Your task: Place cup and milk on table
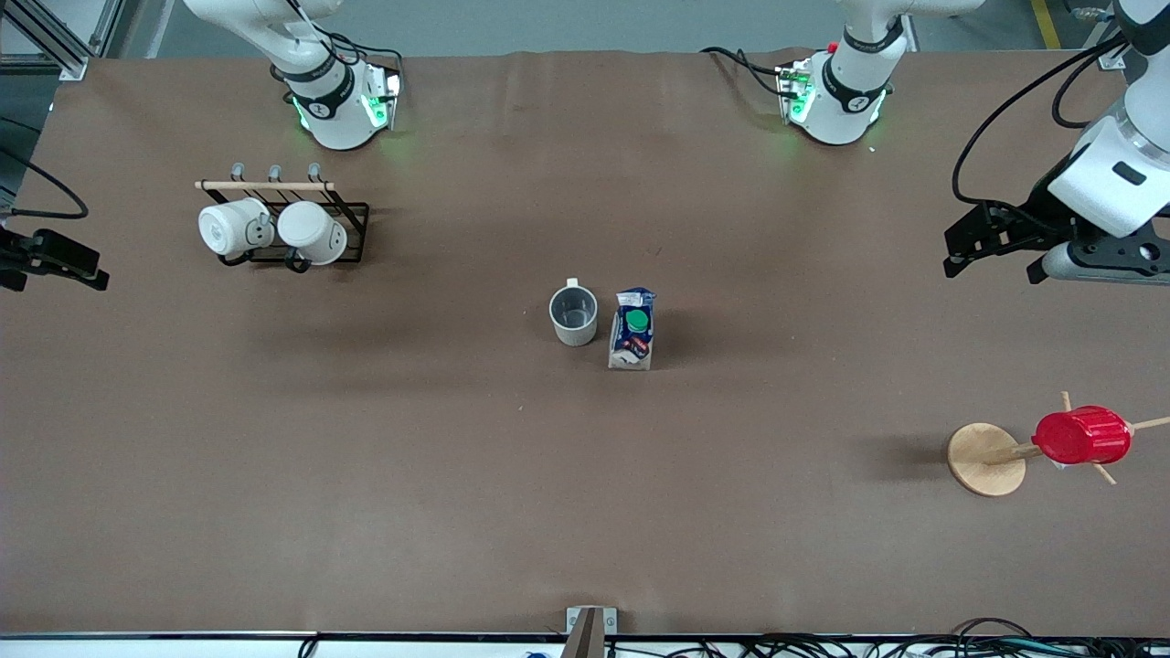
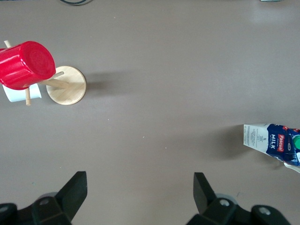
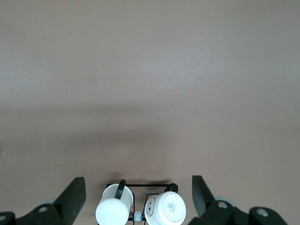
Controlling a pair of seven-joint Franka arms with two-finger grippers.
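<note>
The cup (image 1: 573, 316), a cream-white mug with a grey inside, stands upright mid-table (image 1: 366, 475). The milk (image 1: 632, 329), a blue and white carton with a green cap, stands close beside it toward the left arm's end. The carton's edge also shows in the left wrist view (image 2: 269, 143). My left gripper (image 1: 992, 265) is open and empty, up in the air over the left arm's end of the table; its jaws stand wide apart in the left wrist view (image 2: 139, 180). My right gripper (image 1: 55, 259) is open and empty at the right arm's end, beside the mug rack (image 3: 138, 185).
A black wire rack (image 1: 352, 219) holds two white mugs (image 1: 233, 228) (image 1: 313, 232), also in the right wrist view (image 3: 114, 211) (image 3: 166, 208). A red ribbed cup (image 1: 1081, 436) (image 2: 26, 63) hangs on a wooden peg stand (image 1: 985, 459) (image 2: 66, 85) near the left arm's end.
</note>
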